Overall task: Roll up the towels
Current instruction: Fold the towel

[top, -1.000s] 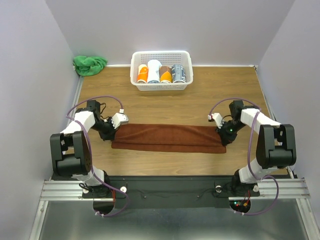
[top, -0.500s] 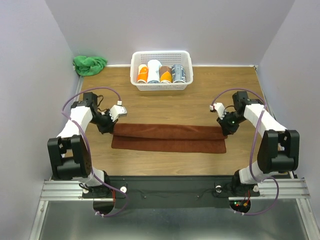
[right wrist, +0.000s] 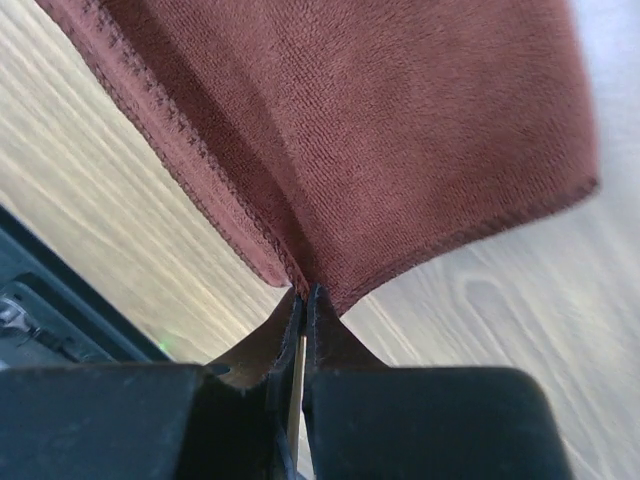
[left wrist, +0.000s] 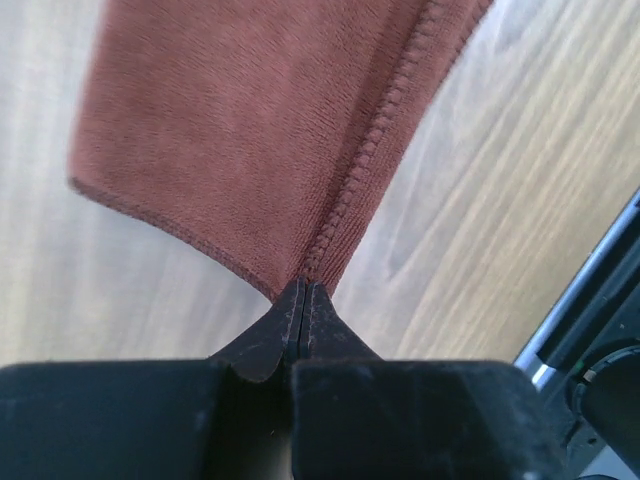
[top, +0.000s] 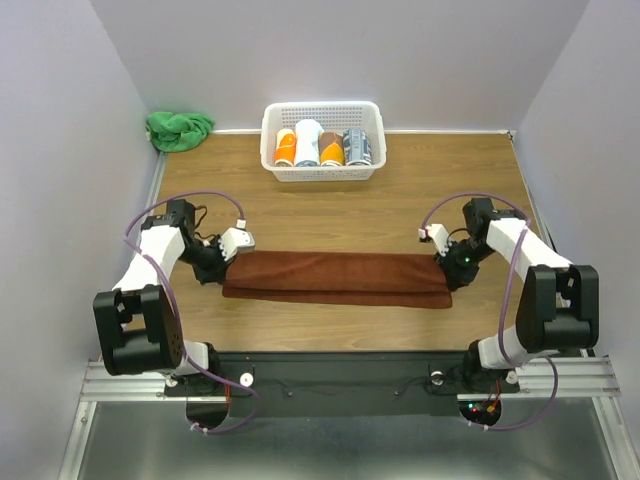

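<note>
The reddish-brown towel point(top: 335, 278) lies as a long folded strip across the table's near half. My left gripper point(top: 218, 268) is at its left end, shut on a hemmed corner of the towel point(left wrist: 260, 130), and that corner is pinched at the left gripper's tips point(left wrist: 303, 290). My right gripper point(top: 447, 266) is at the right end, shut on the opposite corner of the towel point(right wrist: 400, 130), which the right gripper's tips point(right wrist: 305, 293) clamp. The green towel point(top: 178, 128) sits crumpled in the back left corner, far from both grippers.
A white basket point(top: 322, 107) stands at the back centre and holds several rolled cloths in orange, white and a grey pattern. Grey walls close off the left, back and right sides. The black base rail point(top: 330, 370) runs along the near edge.
Both grippers swung outward and back with the towel's corners half a second ago. They have since come forward again, so the upper layer sits closer to the near edge.
</note>
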Controlling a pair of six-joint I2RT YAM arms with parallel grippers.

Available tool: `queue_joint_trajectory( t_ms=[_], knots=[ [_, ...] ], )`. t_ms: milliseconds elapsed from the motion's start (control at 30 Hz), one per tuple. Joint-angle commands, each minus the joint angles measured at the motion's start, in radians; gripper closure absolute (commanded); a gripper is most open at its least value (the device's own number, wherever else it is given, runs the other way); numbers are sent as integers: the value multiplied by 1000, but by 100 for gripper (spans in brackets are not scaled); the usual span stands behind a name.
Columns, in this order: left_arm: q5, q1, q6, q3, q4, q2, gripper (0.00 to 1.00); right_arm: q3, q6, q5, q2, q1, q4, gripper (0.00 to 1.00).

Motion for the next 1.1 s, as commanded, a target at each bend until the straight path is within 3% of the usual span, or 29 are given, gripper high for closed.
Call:
queue_joint_trajectory(
  t_ms=[0, 67, 133, 167, 200, 233, 267, 333, 433, 533, 633, 733, 933, 1067],
  knots=[
    [-37, 7, 6, -39, 32, -1, 100, -12, -18, -9, 45, 9, 29, 99],
    [-40, 7, 3, -41, 45, 15, 99, -3, -12, -18, 61, 7, 26, 94],
    [-43, 7, -12, -38, 49, 22, 86, 0, -9, -19, 57, 9, 23, 85],
    [-43, 9, -11, -35, 45, 19, 79, 5, -6, -18, 51, 9, 20, 75],
    [-40, 7, -9, -30, 39, 15, 71, 11, -8, -18, 43, 9, 8, 53],
    [-34, 7, -6, -19, 22, 6, 59, 15, -6, -19, 13, 9, 1, 45],
    [-23, 7, 0, -16, 13, -22, 54, 23, -5, -21, -4, 9, -17, 37],
    [-14, 9, 9, -6, -12, -49, 43, 54, -5, -44, -61, 9, -48, 31],
    [4, 7, 17, 20, -53, -97, 42, 101, 14, -73, -112, 9, -84, 30],
    [31, 9, -7, 36, -50, -99, 44, 147, 38, -105, -106, 9, -94, 36],
    [75, 4, -137, 69, 18, -44, 52, 184, 69, -131, 1, 9, -88, 51],
    [81, 0, -204, 91, 57, -1, 57, 195, 97, -128, 64, 7, -65, 57],
    [77, -11, -365, 103, 187, 61, 62, 119, 137, -75, 149, 35, -9, 68],
    [80, -17, -374, 85, 209, 85, 62, 43, 115, -36, 134, 35, -5, 76]
  ],
)
